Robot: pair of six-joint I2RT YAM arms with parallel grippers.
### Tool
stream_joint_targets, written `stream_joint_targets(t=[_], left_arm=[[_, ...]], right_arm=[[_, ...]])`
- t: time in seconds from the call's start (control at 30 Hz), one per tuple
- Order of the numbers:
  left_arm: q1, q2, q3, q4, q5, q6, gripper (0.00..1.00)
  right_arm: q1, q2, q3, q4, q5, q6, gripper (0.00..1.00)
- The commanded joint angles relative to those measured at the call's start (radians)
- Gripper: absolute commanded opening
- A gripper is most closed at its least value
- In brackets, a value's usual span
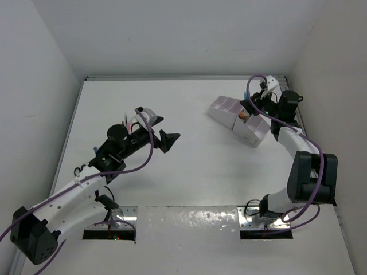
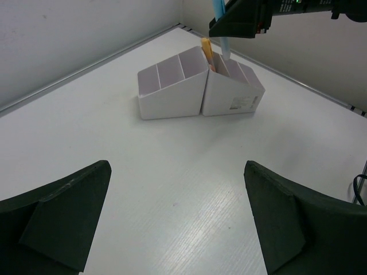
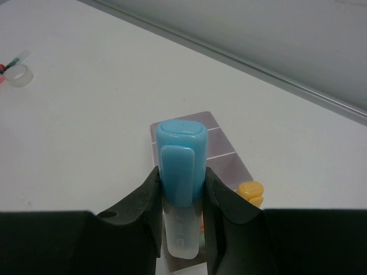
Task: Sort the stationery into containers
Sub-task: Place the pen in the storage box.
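Right fingers (image 1: 253, 106): pinching the blue-capped bottle (image 3: 180, 137), one finger pressed on each side just below the cap.
Blue-capped bottle: upright, cap up, frosted body pointing down. It is over the white organiser (image 2: 172, 102). Its lower end reaches the mouth of a compartment, but whether it is inside cannot be told.
Orange marker (image 2: 206, 50): standing in a compartment by the seam between the organiser's two blocks, just beside the bottle and right of it in the right wrist view.
White organiser: two stepped white blocks touching side by side, with lilac-lined compartments. It stands at the far right of the table (image 1: 200, 172).
Right arm: reaches from its base at the near edge up to the far right corner.
Left fingers (image 1: 162, 130): spread wide with nothing between them, above bare table and facing the organiser from well apart.
Left arm: stretches from the near left towards the middle of the table.
Tape ring (image 3: 17, 75): flat on the table on the left, well apart from the organiser. Red and green bits lie just beside it, too small to name.
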Motion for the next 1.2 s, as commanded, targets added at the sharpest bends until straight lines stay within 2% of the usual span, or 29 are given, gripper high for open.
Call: stream_joint_targets(t=[0.0, 0.23, 0.47, 0.67, 0.77, 0.8, 0.87, 0.9, 0.97, 1.03, 1.17], left_arm=[[0.024, 0.005, 0.019, 0.045, 0.004, 0.008, 1.0], [0.035, 0.037, 0.033, 0.055, 0.018, 0.003, 1.0], [0.046, 0.065, 0.05, 0.052, 0.029, 0.011, 1.0], [0.057, 0.078, 0.057, 0.063, 0.036, 0.018, 1.0], [0.06, 0.08, 0.056, 0.068, 0.036, 0.021, 1.0], [0.058, 0.083, 0.056, 0.069, 0.038, 0.023, 1.0], [0.06, 0.08, 0.056, 0.072, 0.041, 0.021, 1.0], [0.061, 0.078, 0.054, 0.072, 0.04, 0.021, 1.0], [0.061, 0.077, 0.054, 0.072, 0.041, 0.018, 1.0], [0.061, 0.077, 0.054, 0.074, 0.041, 0.018, 1.0], [0.063, 0.074, 0.051, 0.077, 0.05, 0.018, 1.0]], right_arm=[[-0.022, 0.022, -0.013, 0.152, -0.048, -0.014, 0.0], [-0.037, 0.075, -0.057, 0.272, -0.05, 0.019, 0.0], [-0.07, 0.169, -0.108, 0.633, -0.088, 0.202, 0.0], [-0.076, 0.206, -0.159, 0.674, -0.103, 0.21, 0.0], [-0.079, 0.207, -0.169, 0.671, -0.102, 0.196, 0.09], [-0.08, 0.206, -0.169, 0.657, -0.102, 0.19, 0.17], [-0.085, 0.206, -0.171, 0.649, -0.1, 0.182, 0.21], [-0.086, 0.204, -0.173, 0.642, -0.1, 0.182, 0.28], [-0.096, 0.198, -0.176, 0.637, -0.1, 0.177, 0.33], [-0.097, 0.177, -0.179, 0.605, -0.1, 0.164, 0.42], [-0.096, 0.143, -0.166, 0.511, -0.093, 0.112, 0.53]])
